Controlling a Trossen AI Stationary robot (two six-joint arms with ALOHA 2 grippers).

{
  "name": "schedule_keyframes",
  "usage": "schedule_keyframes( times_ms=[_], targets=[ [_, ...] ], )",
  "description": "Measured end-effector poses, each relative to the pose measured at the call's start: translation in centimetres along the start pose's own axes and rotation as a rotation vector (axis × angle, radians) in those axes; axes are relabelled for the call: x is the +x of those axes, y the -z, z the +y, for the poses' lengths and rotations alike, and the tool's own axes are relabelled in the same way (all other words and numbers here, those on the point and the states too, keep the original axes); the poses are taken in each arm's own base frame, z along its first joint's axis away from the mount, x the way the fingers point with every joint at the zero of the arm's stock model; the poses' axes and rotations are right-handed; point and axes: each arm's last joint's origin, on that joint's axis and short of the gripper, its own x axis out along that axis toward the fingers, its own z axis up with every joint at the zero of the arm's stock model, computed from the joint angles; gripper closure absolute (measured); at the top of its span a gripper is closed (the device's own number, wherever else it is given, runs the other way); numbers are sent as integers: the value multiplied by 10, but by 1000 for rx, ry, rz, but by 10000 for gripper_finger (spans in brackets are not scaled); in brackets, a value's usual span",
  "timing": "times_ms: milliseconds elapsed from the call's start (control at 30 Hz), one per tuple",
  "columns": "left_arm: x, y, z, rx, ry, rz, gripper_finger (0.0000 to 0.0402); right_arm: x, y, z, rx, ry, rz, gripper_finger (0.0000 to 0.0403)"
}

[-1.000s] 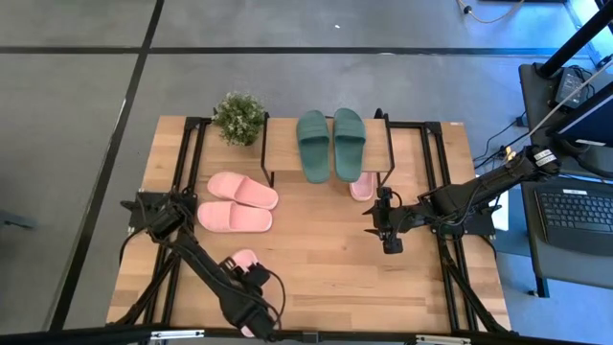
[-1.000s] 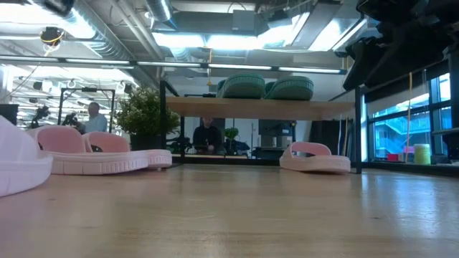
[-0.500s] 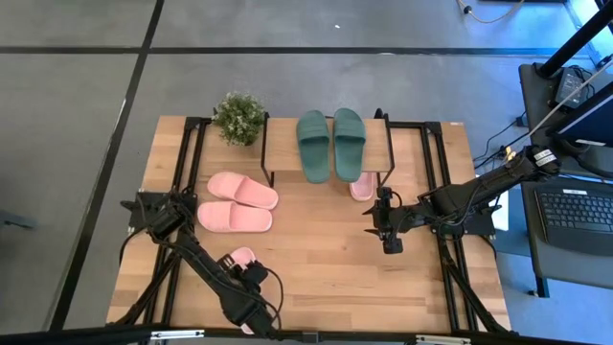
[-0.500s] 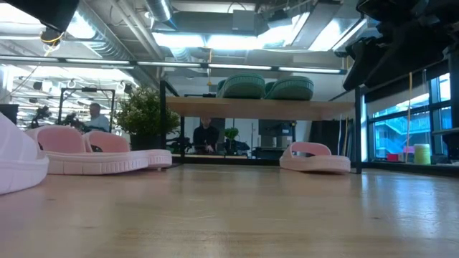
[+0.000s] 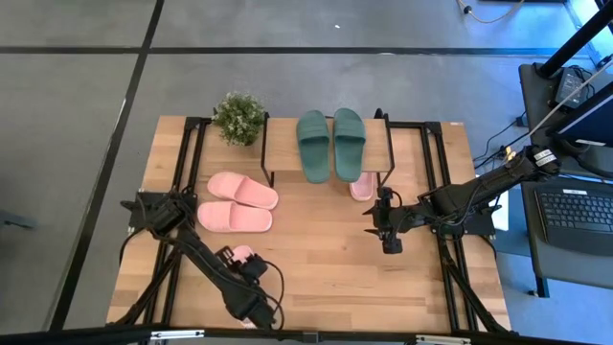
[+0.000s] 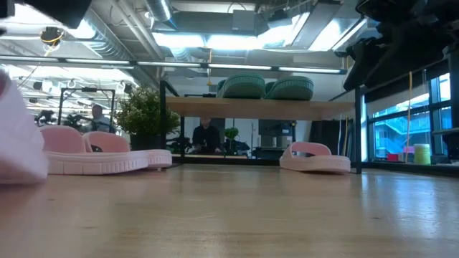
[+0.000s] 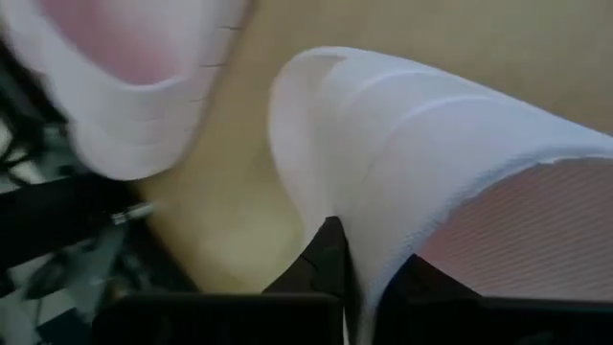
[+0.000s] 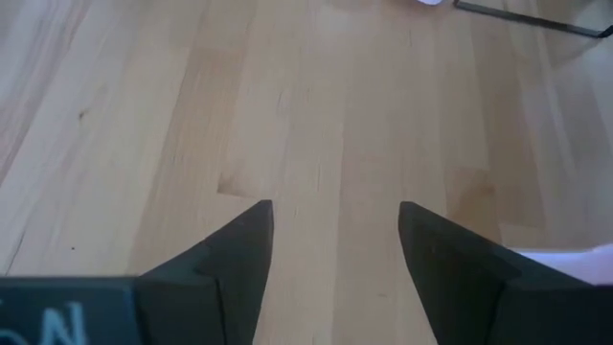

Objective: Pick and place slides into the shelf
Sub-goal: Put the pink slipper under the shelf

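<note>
High view: lower left of the frame, we see the left gripper (image 5: 245,266) clamped on a pink slide (image 5: 238,255); the right gripper (image 5: 391,236) waits open, centre-right. Left wrist view: the fingers (image 7: 326,259) pinch only its strap, so it could slip free before reaching the shelf (image 5: 287,144).

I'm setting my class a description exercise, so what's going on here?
The left gripper, near the table's front, has its jaws shut on a pink slide's strap. The right gripper hovers open over bare wood. Green slides sit on the shelf; a pink one lies beneath.
</note>
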Motion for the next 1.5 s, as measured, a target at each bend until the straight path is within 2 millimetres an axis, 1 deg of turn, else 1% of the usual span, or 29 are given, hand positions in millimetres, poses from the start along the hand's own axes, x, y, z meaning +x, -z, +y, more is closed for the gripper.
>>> schedule_keyframes(
  times_ms=[100,200,300,433,500,667,800,933,1000,1133,1267,1367,1500],
  targets=[
    [-13,-3,2,17,45,-52,397,0,0,0,71,0,-2,176],
    [-26,-10,6,7,64,-181,398,0,-3,0,198,-7,-33,176],
    [-33,-21,6,34,69,-292,399,0,-5,0,305,-12,-47,176],
    [-32,-36,9,75,27,-392,399,0,-5,0,449,-17,-46,176],
    [-32,-46,11,101,-11,-465,399,0,-5,1,491,-19,-48,176],
    [-30,-76,20,157,-144,-651,399,0,-8,1,610,-33,-74,176],
    [-28,-100,28,188,-269,-767,399,-1,-13,1,742,-63,-122,176],
    [-25,-124,37,169,-369,-858,399,-2,-20,2,757,-95,-188,176],
    [-25,-132,38,180,-410,-901,399,0,-24,3,745,-106,-221,176],
    [-26,-139,37,210,-469,-956,399,9,-29,6,670,-91,-256,176],
    [-27,-141,34,219,-474,-971,399,21,-27,6,654,57,-271,176],
    [-29,-136,29,256,-451,-962,400,26,-26,5,655,117,-278,176],
    [-34,-125,18,339,-439,-979,400,27,-27,2,646,127,-284,176]
  ],
)
